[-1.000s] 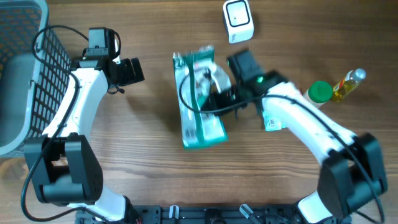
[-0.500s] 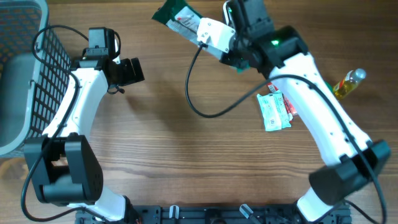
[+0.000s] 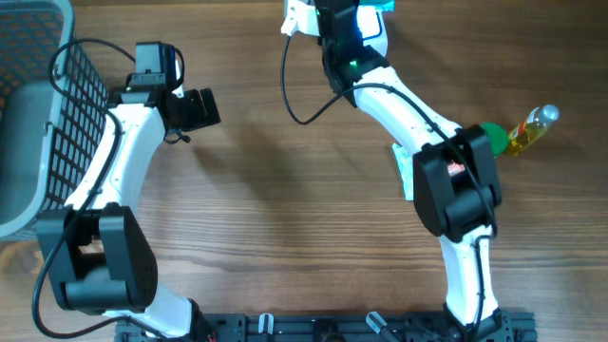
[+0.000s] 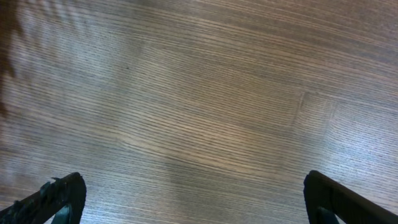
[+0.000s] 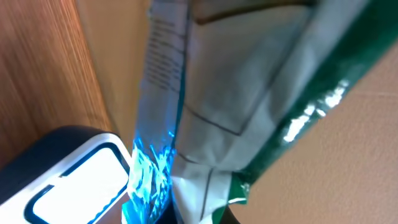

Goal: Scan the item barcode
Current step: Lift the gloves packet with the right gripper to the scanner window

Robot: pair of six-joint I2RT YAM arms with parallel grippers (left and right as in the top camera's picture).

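Packet (image 5: 236, 112) is held clamped in the right gripper (image 3: 334, 19) close to the scanner (image 5: 68, 180) at the table's (image 3: 266, 218) far edge, blue light on its wrapper. It is judged light, limp and slippery; an end seam is best pinched. Apart and empty, the left gripper (image 4: 198, 204) is noted.

The left tool (image 3: 202, 107) hangs steeply down with its jaws spread as wide as they go, its two fingertips (image 4: 59, 198) far apart at the lower corners of the wrist view. Behind the tool its white left arm (image 3: 119, 152) folds back in a bend toward the base. The right tool (image 3: 328, 17) is clamped tight on a green-and-white packet (image 5: 249, 106), with the right arm (image 3: 404, 106) stretched long behind it and the dark elbow joint (image 3: 456, 180) well back from the tool.
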